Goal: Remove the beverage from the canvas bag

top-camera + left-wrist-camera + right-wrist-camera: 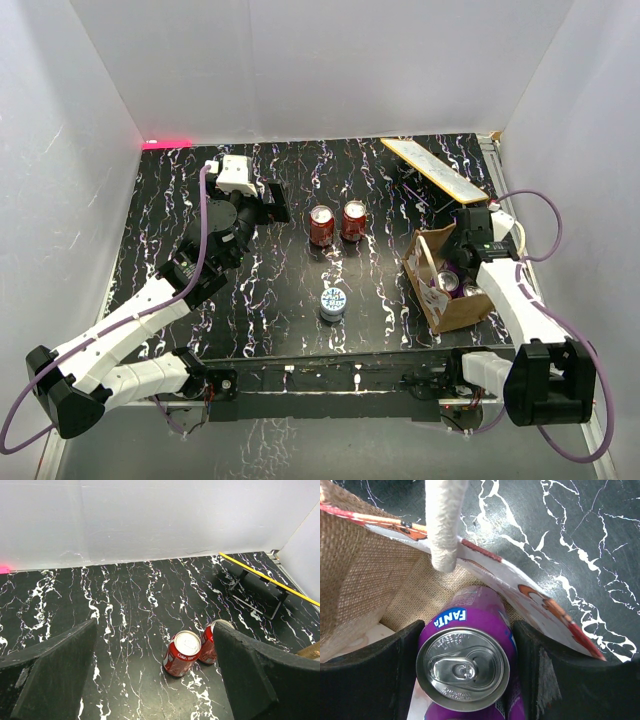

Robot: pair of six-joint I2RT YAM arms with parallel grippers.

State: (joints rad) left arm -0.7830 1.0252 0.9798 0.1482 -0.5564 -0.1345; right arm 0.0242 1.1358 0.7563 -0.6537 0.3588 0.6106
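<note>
The canvas bag [468, 311] stands at the right of the table, tan with a whitish printed side [530, 592] and a cream loop handle [445, 525]. Inside it stands the beverage, a purple Fanta can [470, 625], also seen from above as the purple can [447, 281]. My right gripper [465, 665] reaches down into the bag, and its black fingers [375, 665] press on both sides of the can. A second can top [472, 290] shows in the bag beside it. My left gripper [155, 680] hangs open over the table at the back left, holding nothing.
Two red Coke cans [321, 226] [354, 221] stand upright mid-table, in front of the left gripper [278, 200]. A blue-and-silver can [333, 303] stands nearer the front. A yellow-edged board on a wire stand [435, 168] sits at the back right. White walls enclose the table.
</note>
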